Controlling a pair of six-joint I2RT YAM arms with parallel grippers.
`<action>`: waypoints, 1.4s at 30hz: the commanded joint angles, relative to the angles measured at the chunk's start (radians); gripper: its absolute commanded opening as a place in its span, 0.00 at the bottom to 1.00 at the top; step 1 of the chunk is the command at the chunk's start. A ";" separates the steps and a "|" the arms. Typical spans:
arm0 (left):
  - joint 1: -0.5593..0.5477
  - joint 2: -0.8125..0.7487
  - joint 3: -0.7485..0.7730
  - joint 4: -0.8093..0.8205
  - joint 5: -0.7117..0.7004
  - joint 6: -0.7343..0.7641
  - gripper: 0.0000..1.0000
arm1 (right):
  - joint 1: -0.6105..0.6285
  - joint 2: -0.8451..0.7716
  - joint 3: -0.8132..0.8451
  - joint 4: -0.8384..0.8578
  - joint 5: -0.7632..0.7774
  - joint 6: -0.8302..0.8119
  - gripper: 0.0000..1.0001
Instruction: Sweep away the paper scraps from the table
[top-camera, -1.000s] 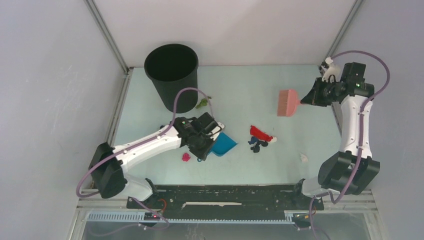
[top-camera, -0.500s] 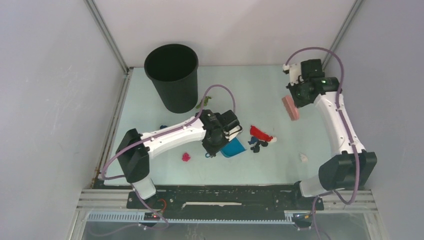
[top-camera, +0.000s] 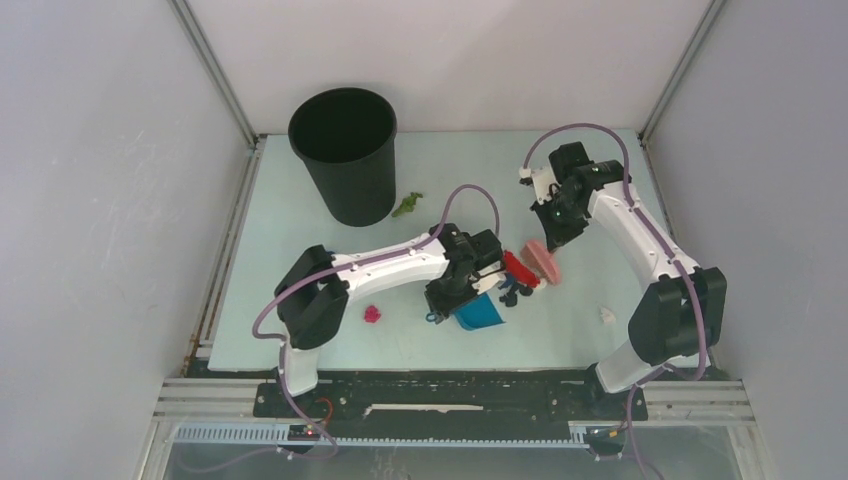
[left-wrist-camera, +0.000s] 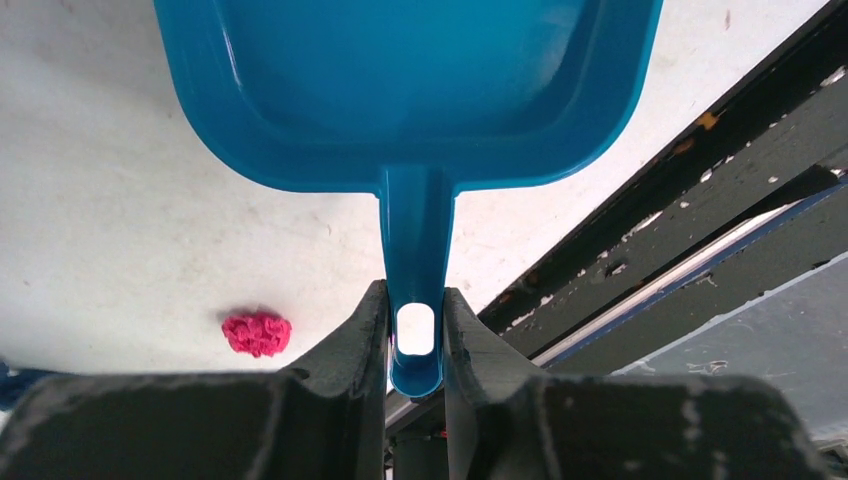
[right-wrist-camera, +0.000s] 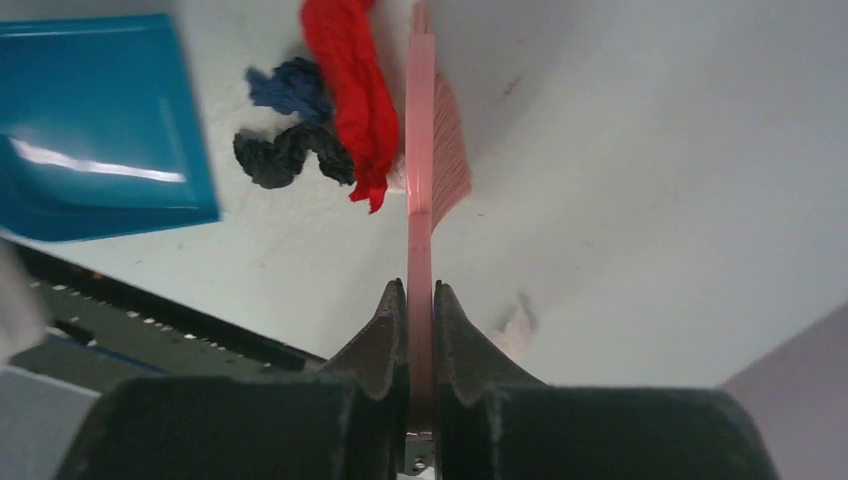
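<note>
My left gripper (top-camera: 455, 288) (left-wrist-camera: 415, 300) is shut on the handle of the blue dustpan (top-camera: 478, 312) (left-wrist-camera: 410, 90), which lies on the table (top-camera: 290, 240). Just beyond the pan's mouth lie paper scraps: a red twist (top-camera: 517, 265) (right-wrist-camera: 350, 80), a dark blue bit (right-wrist-camera: 290, 88) and a black bit (right-wrist-camera: 280, 155). My right gripper (top-camera: 556, 232) (right-wrist-camera: 420, 290) is shut on the pink brush (top-camera: 543, 262) (right-wrist-camera: 437, 150), whose bristles touch the red twist's right side. A magenta scrap (top-camera: 372, 314) (left-wrist-camera: 257, 332) lies left of the pan and a green one (top-camera: 407, 206) by the bin.
A tall black bin (top-camera: 345, 150) stands at the back left. A pale scrap (top-camera: 607, 315) (right-wrist-camera: 515, 325) lies near the right arm's base. Dark metal rails (top-camera: 450, 392) run along the near edge, close in front of the dustpan. Grey walls close in both sides.
The left arm carried the dustpan rightward up to the scrap pile. The right arm swung the brush in from the far right and brought it down beside the red twist.
</note>
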 joint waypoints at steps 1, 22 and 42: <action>-0.004 0.047 0.082 0.017 0.041 0.050 0.00 | 0.020 0.022 -0.013 -0.063 -0.229 0.067 0.00; -0.004 -0.074 -0.094 0.243 -0.038 -0.055 0.00 | -0.088 -0.066 0.043 -0.205 -0.515 0.072 0.00; -0.040 -0.196 -0.266 0.185 0.029 -0.177 0.01 | -0.208 -0.064 0.097 -0.069 -0.425 0.107 0.00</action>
